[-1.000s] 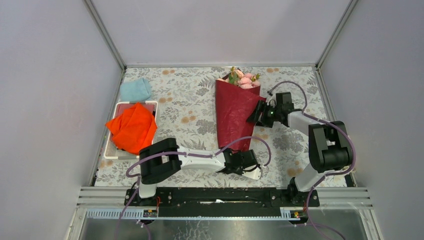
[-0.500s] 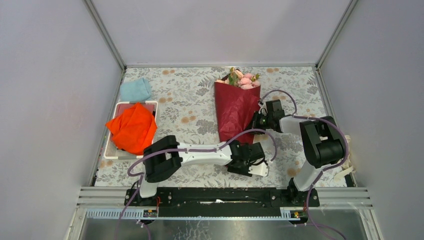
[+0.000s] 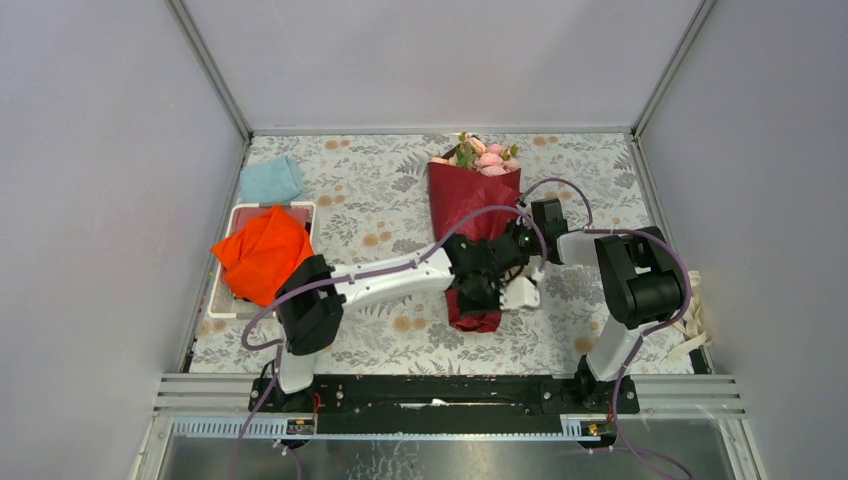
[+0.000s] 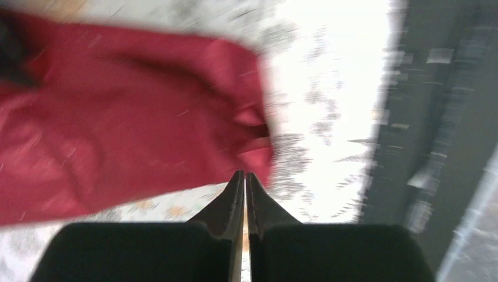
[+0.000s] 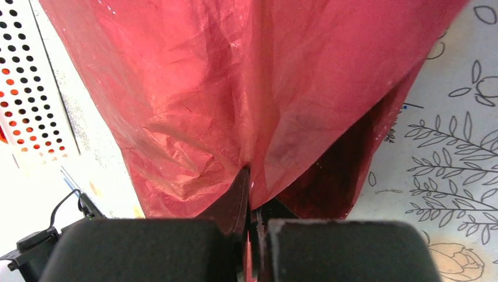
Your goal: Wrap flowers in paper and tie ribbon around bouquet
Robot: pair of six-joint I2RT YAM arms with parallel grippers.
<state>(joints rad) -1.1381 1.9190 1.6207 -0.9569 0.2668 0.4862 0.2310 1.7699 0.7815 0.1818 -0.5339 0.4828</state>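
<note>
- Bouquet (image 3: 475, 205) lies flat on the table (image 3: 380, 215), right of centre. Its wide end is toward the far edge and its narrow end points at the near edge.
- Flowers (image 3: 485, 158): pink blooms with some green show out of the wide end, close to the far edge.
- Paper (image 5: 223, 88): dark red, creased, slightly glossy, wrapped as a cone. The right flap stands a little off the tablecloth, with shadow under it.
- Left gripper (image 4: 244, 176): the arm reaches across from the near left corner to the bouquet's lower half. The fingers are pressed together. The tips are moving in the air above the paper near the narrow end. The wrist view is motion-blurred, so I cannot tell whether any paper is pinched.
- Right gripper (image 5: 249, 173): at the bouquet's right side, about mid-length. The fingers are closed with a fold of the red paper caught between the tips, and creases run down to that spot.
- Ribbon (image 3: 693, 310): a cream strip at the right edge of the table, beside the right arm and well apart from the bouquet. Nothing is touching it.
- Orange cloth (image 3: 262, 255): bunched on a white tray (image 3: 232, 215) at the left edge.
- Light blue cloth (image 3: 272, 180): near the far left corner, just beyond the tray.
</note>
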